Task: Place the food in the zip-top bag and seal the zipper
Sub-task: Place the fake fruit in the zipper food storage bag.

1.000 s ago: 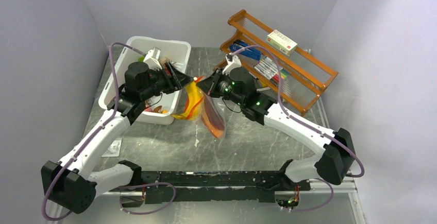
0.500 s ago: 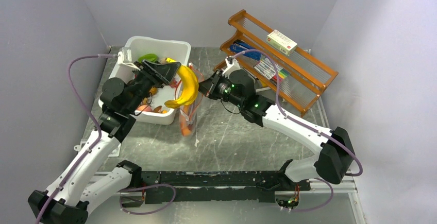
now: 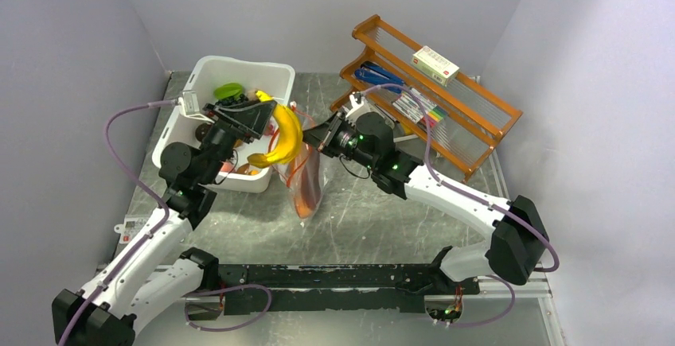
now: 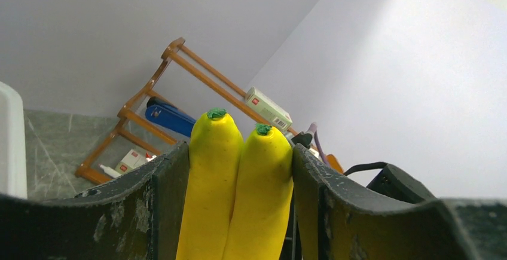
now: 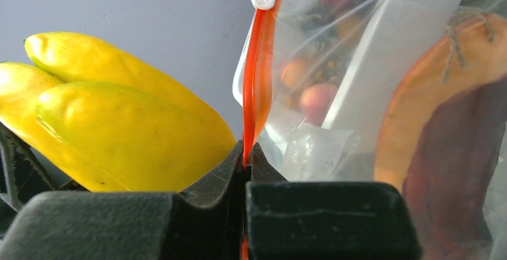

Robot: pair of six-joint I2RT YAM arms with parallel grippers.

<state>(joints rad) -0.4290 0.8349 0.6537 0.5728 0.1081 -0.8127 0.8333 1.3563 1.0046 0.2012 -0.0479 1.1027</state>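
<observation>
My left claw point(image 3: 269, 126) gripped the yellow banana bunch point(image 3: 286, 134) between half-spread fingers, by the white bin point(image 3: 239, 68), just beside the zip-top bag point(image 3: 306, 179). My right claw point(image 5: 247, 152) was pinched tight on the zipper point(image 5: 258, 80). The bag hung from it over the surface point(image 3: 382, 219), red-brown slab point(image 5: 454, 152) inside.

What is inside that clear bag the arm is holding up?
The zip-top bag holds a dark red-brown, orange-rimmed slab. Round fruits show through the plastic, but whether they lie inside or behind it cannot be told. The banana bunch is outside, in the left gripper.
</observation>
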